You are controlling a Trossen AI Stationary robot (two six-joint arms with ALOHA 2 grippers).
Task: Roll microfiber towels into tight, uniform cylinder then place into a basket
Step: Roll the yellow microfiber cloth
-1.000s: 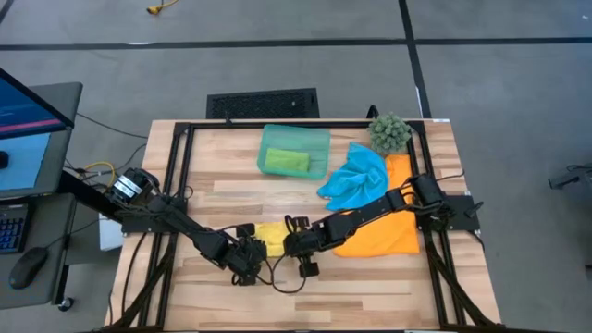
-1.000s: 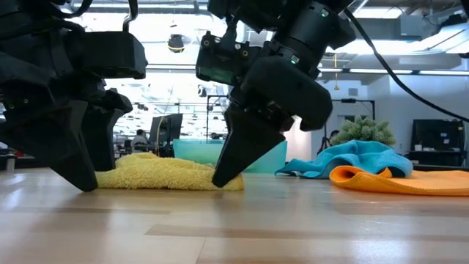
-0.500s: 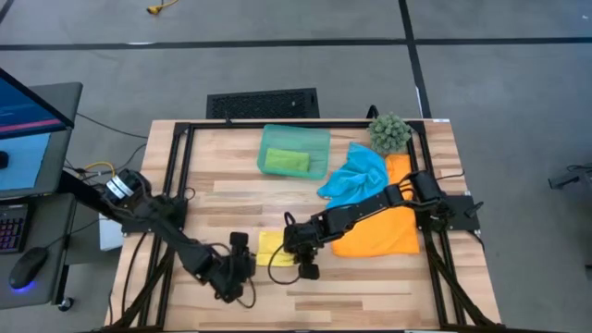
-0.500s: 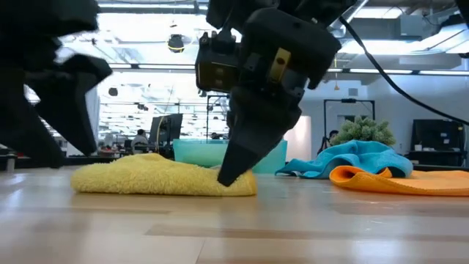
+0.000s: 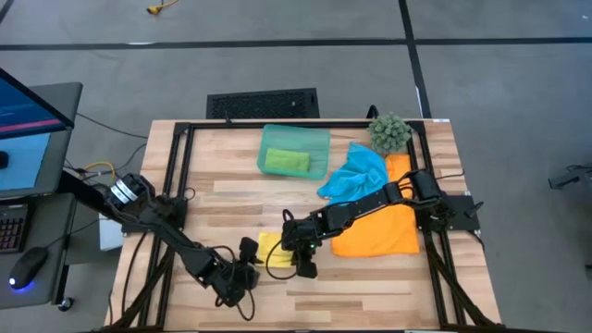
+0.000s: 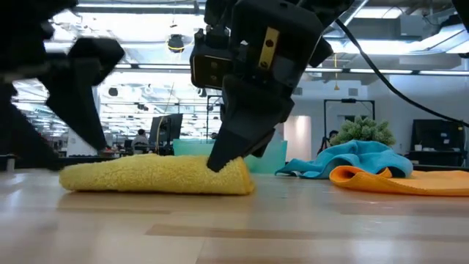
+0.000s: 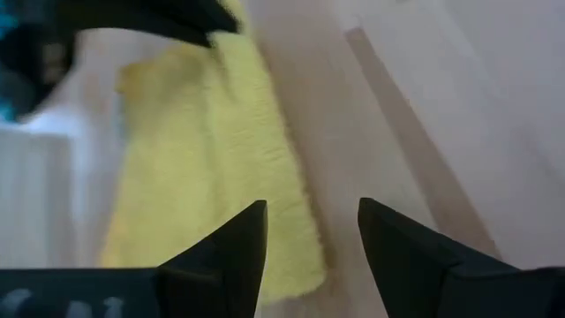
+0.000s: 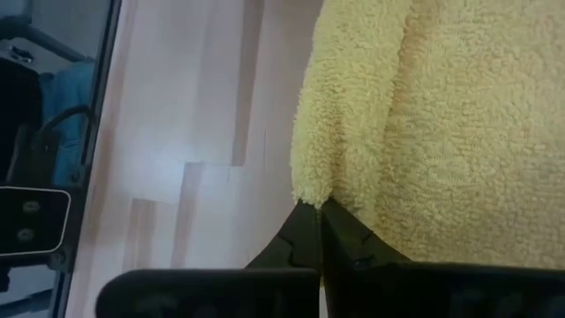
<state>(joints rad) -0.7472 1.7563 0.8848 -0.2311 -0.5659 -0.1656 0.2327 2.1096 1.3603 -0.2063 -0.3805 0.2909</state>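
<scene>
Yellow towel: the yellow towel (image 6: 155,176) lies mostly flat, with its near edge folded over, on the front middle part of the table (image 5: 370,287), between the two grippers.
Right gripper: the right gripper (image 6: 223,158) comes down from above onto the right end of the yellow towel. Its two fingers are pressed together, and their tips (image 8: 313,231) touch the edge of the yellow cloth. I cannot tell if any cloth is caught between them.
Left gripper: the left gripper (image 7: 311,238) is near the left end of the yellow towel, a little in front of it, and does not touch it. Its fingers (image 7: 234,243) are spread apart, with nothing between them.
Basket: the basket (image 5: 294,151) stands at the back middle of the table, well apart from the yellow towel.
Green towel: the green towel (image 5: 286,161) lies rolled inside the basket.
Blue towel: the blue towel (image 5: 355,178) lies crumpled just right of the basket, and it partly covers the orange one.
Orange towel: the orange towel (image 5: 384,231) lies spread at the right side of the table, under the right arm.
Plant ball: the spiky green plant ball (image 5: 389,132) stands at the back right corner.
</scene>
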